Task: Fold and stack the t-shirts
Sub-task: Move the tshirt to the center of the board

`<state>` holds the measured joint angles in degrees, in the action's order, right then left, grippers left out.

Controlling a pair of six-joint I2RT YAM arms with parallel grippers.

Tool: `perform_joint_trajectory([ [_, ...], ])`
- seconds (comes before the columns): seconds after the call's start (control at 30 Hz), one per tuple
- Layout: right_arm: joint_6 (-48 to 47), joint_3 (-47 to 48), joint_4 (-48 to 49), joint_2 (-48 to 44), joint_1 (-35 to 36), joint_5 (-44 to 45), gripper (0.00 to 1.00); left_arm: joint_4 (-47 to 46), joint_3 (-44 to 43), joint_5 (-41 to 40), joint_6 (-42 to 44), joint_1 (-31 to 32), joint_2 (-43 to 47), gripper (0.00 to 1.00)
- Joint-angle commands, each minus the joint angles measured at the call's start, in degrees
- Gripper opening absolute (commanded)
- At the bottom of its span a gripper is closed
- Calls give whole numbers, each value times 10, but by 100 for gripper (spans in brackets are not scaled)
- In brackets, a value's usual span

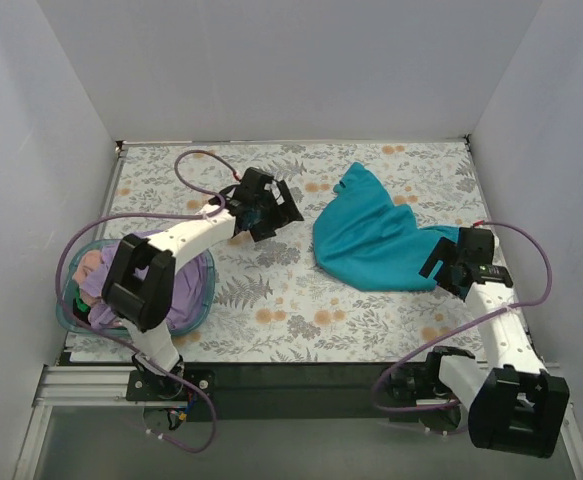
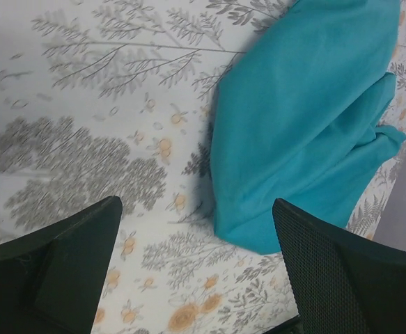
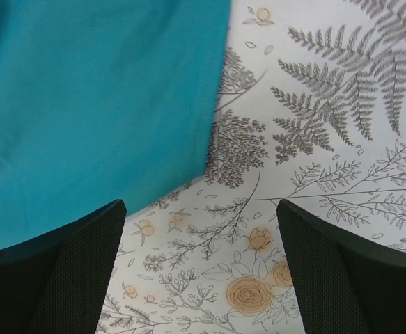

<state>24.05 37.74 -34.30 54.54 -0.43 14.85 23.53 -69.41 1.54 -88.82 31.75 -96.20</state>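
While the teal-blue t-shirt lies bunched right of centre on the floral table, the left gripper and right gripper both gape wide, holding nothing. The lavender t-shirt fills the basket at lower left.

Teal-blue t-shirt; lavender t-shirt; pinkish t-shirt; translucent blue basket; white tabletop printed with grey ferns, orange flowers

Teal t-shirt lies on floral tablecloth beyond parted fingers.
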Motion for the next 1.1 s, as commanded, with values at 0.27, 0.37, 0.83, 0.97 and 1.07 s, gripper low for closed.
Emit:
perform_joint_trajectory([
  [0.27, -9, -42, 144, 100, -114, -178, 93, -23, -191, 82, 52, 40, -237, 90],
  [0.37, -13, -45, 173, 129, -116, -178, 90, -23, -214, 89, 49, 45, -274, 90],
  [0.83, -29, -35, 251, 220, -118, -257, 8, -45, -270, 114, 59, 64, -308, 0],
  [0.97, -37, -26, 247, 153, -117, -279, 1, -99, -198, 82, 52, 70, -188, 0],
  [1.07, -44, -5, 215, 70, -118, -300, 1, -123, -135, 38, 50, 80, -80, 0],
])
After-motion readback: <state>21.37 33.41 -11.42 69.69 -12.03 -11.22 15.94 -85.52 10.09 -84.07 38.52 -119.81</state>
